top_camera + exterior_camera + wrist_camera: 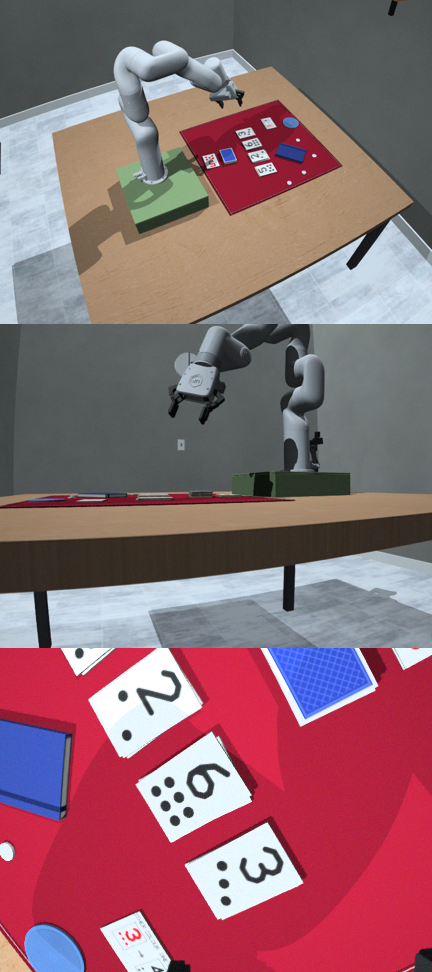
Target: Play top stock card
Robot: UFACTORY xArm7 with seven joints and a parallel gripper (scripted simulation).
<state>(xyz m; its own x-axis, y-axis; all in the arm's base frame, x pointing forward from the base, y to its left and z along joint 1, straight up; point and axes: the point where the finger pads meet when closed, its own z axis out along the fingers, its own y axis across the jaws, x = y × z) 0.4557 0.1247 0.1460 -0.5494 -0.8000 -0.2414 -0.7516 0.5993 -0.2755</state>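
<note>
The face-down stock [228, 155] [322, 678] [200, 493] has a blue patterned back and lies on the red mat [244, 188] [350, 798] [244, 499]. A red 5 card [210, 161] lies face up beside it. Four piles show black numbers: 3 [244, 132] [245, 870], 6 [251, 143] [194, 786], 2 [258, 156] [145, 700] and 5 [265, 169]. My gripper [230, 100] [188, 411] is open and empty, high above the mat's far edge.
A blue notebook [290, 152] [30, 768], a blue disc [290, 122] [52, 950], a small rule card [268, 123] [135, 943] and several white pegs [303, 172] lie on the mat. The arm stands on a green base [164, 195] [296, 483].
</note>
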